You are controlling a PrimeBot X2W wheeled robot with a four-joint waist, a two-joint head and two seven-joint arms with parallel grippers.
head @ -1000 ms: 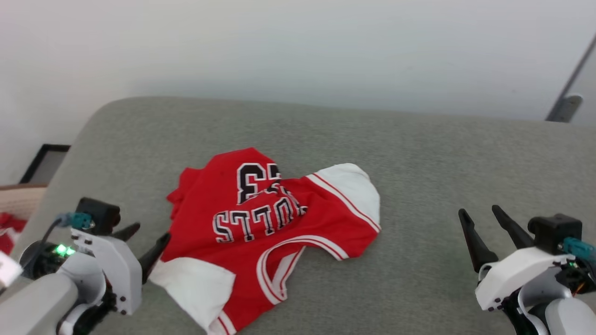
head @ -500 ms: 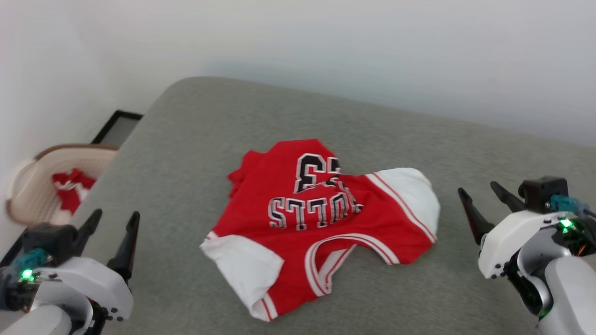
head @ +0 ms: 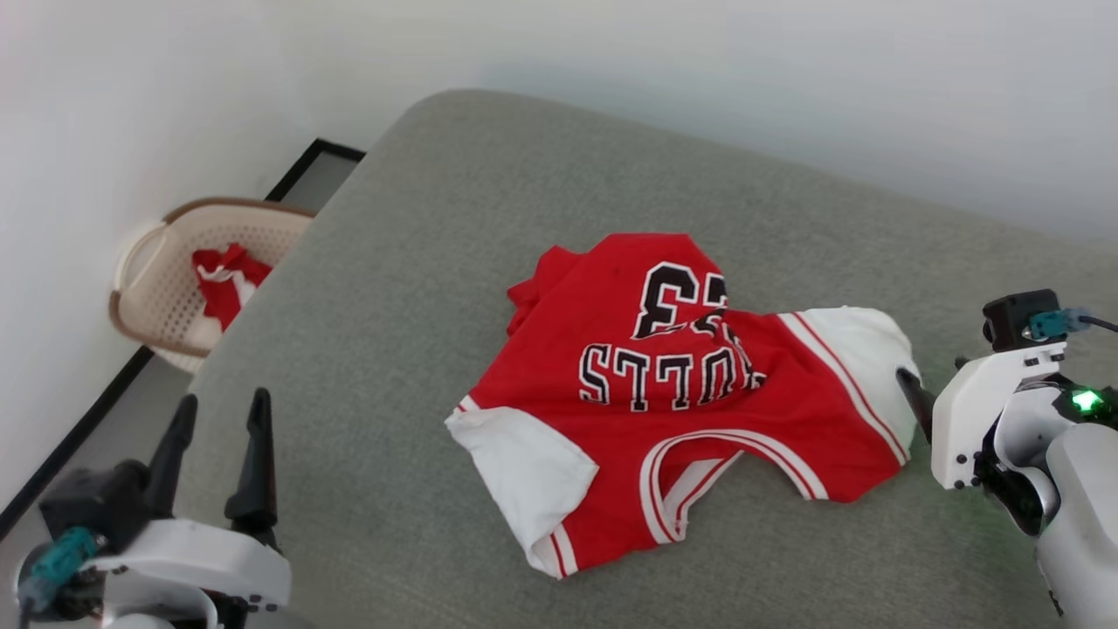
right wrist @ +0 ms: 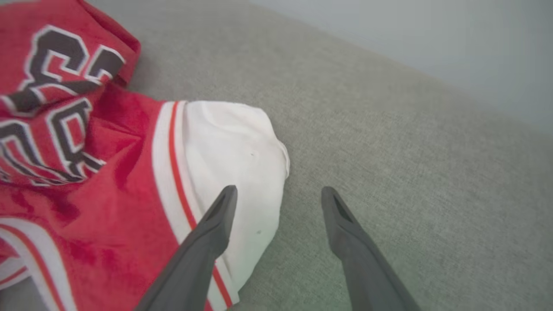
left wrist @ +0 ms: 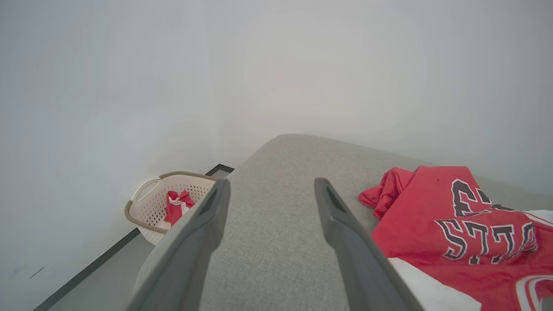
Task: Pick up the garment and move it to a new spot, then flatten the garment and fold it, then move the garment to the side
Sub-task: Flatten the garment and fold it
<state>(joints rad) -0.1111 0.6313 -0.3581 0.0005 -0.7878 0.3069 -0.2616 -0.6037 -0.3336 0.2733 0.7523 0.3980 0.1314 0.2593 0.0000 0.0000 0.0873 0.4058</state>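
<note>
cloth this soft and light will sag and bunch — we would pinch it at the sleeves. our left gripper (head: 224, 400) gapes empty, well apart from the jersey (head: 690, 411) crumpled on the grey table (head: 393, 262); our right gripper (right wrist: 280, 190), open and empty, hovers over the white sleeve (right wrist: 229, 147) edge. a second ago it stood well off — our head has swung too.

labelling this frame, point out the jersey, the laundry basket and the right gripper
jersey (head: 594, 297), head view, red fabric beside the number
laundry basket (head: 162, 297), head view, pale inner wall
right gripper (right wrist: 279, 188), right wrist view, midway between its fingertips
</note>
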